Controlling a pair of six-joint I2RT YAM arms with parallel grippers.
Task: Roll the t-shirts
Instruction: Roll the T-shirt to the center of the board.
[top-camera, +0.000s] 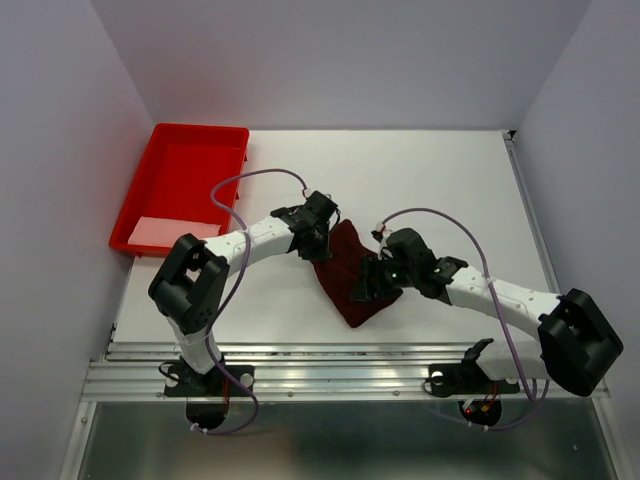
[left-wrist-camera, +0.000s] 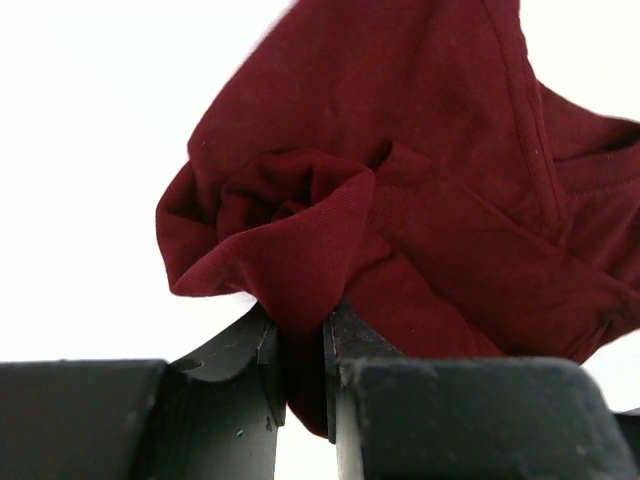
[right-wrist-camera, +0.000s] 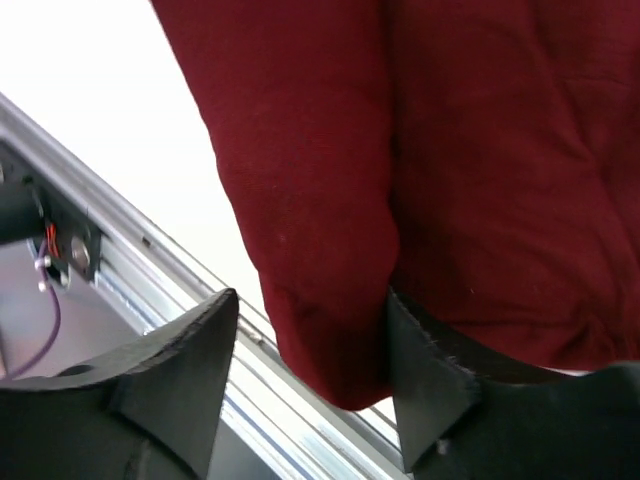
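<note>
While the left gripper (left-wrist-camera: 298, 335) pinches the t-shirt (top-camera: 347, 272) and the right gripper (right-wrist-camera: 310, 305) gapes around its edge, rolling seems half-done; clamping should follow.

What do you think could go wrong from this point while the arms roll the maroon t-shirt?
1. The left gripper pinches only a small bunched fold of the t-shirt, so it may slip out.
2. The right gripper stands open around a cloth edge; closing might miss it.
3. That edge hangs near the metal rail, where it could snag.
</note>
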